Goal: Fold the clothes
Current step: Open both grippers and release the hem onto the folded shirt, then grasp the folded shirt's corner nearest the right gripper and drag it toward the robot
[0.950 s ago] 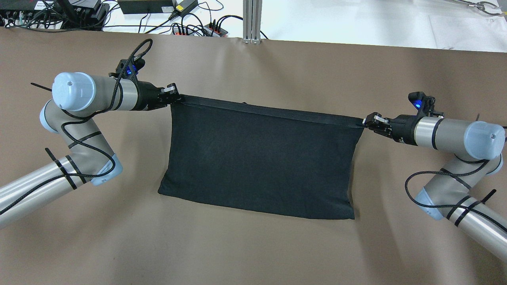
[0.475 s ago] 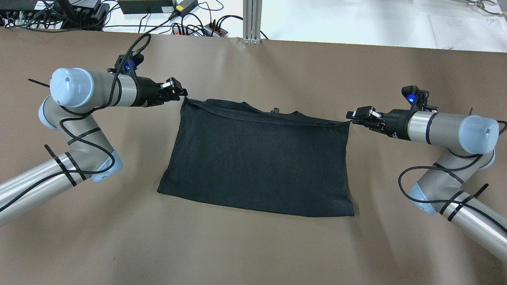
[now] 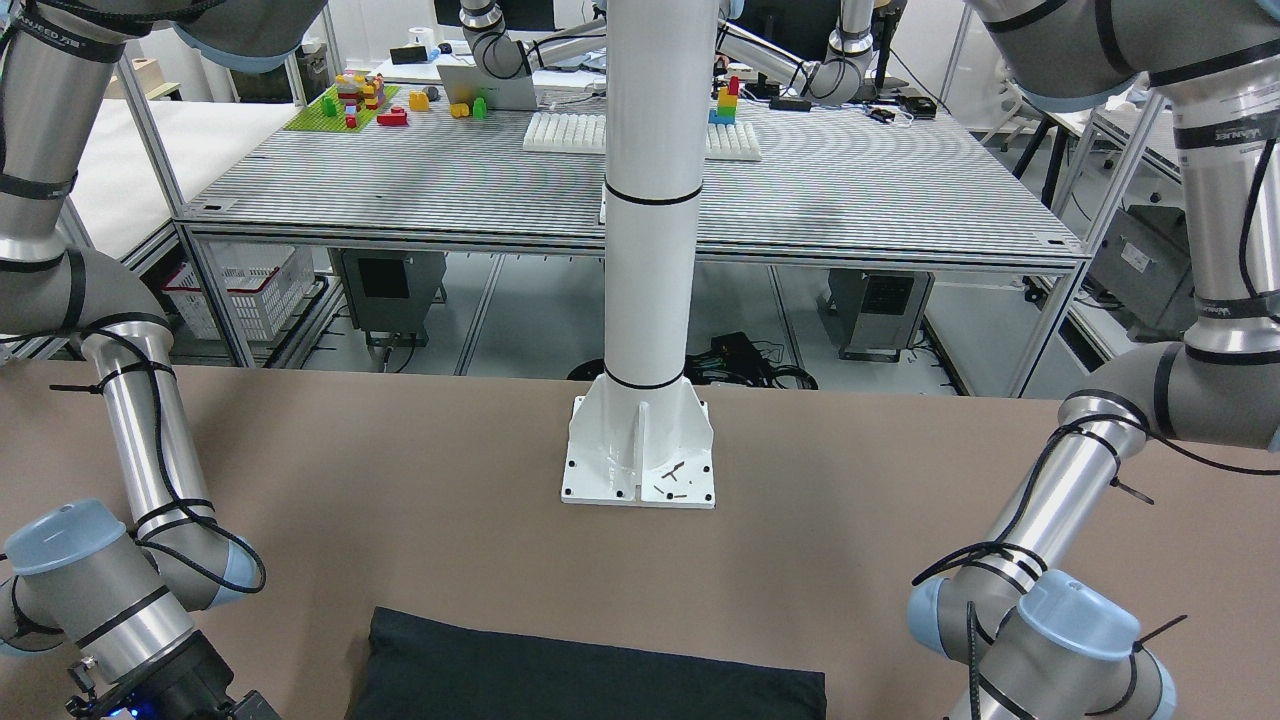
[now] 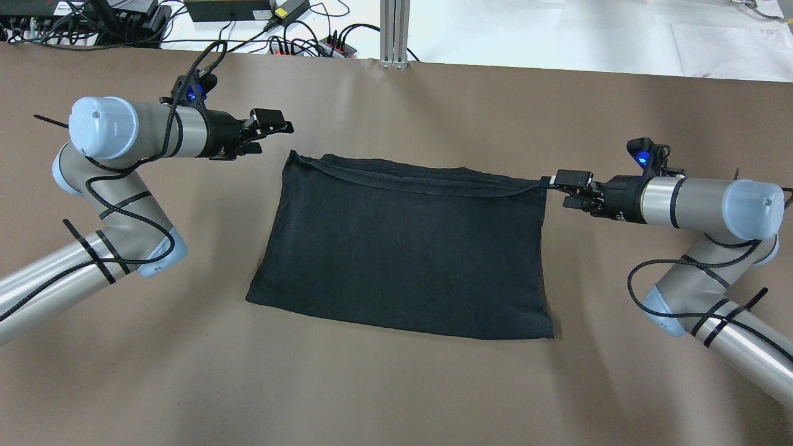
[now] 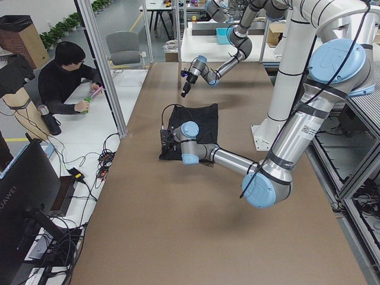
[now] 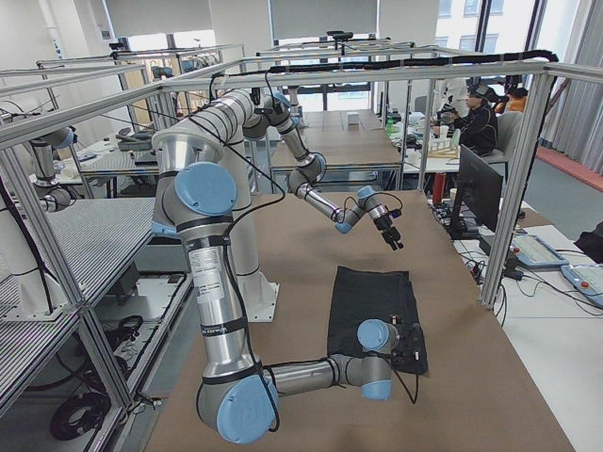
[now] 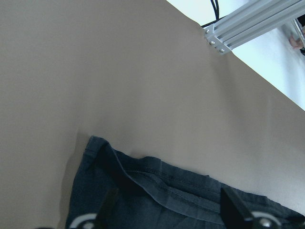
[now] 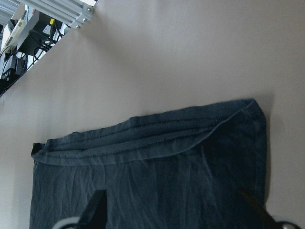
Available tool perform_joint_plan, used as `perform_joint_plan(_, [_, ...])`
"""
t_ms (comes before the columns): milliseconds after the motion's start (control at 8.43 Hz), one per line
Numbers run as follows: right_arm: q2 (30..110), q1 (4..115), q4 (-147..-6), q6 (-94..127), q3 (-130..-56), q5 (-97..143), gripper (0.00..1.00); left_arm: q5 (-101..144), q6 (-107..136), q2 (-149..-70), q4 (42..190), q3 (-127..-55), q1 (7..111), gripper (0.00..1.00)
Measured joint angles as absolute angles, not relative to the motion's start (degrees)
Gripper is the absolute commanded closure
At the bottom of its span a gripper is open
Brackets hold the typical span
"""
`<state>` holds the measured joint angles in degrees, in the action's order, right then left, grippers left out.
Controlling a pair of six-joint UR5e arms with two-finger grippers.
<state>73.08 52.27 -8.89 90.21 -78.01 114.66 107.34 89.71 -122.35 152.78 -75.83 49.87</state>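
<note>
Black, limp and light, the shirt [image 4: 403,248] is lying folded on the table [image 4: 396,384], with the left gripper [image 4: 276,127] hanging wide and empty apart from its far corner and the right gripper [image 4: 557,186] gaping at the other, so pinching hemmed corners looks safest

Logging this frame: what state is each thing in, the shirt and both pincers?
T-shirt: folded into a rectangle, lying flat on the table, print hidden.
Left pincer: open, empty, apart from the shirt's far left corner.
Right pincer: open, empty, close by the shirt's far right corner.
</note>
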Motion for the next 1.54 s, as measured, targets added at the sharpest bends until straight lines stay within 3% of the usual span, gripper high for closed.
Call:
perform_joint_plan(712, [83.7, 48.8, -13.7, 98.4, -90.4, 126.0, 0.07, 107.4, 89.7, -122.4, 152.8, -76.1, 52.3, 0.05])
perform_joint_plan(1306, [84.7, 38.8, -14.8, 103.4, -88.9, 118.4, 0.08, 107.3, 89.6, -122.3, 152.9, -76.5, 53.0, 0.06])
perform_joint_plan(1424, [84.7, 38.2, -15.2, 103.5, -88.7, 118.0, 0.17, 107.3, 89.6, -122.3, 152.9, -76.5, 53.1, 0.05])
perform_joint_plan(1543, [84.8, 37.9, -15.5, 103.5, -88.6, 117.9, 0.34, 107.2, 89.6, -122.3, 152.9, -76.5, 53.1, 0.06])
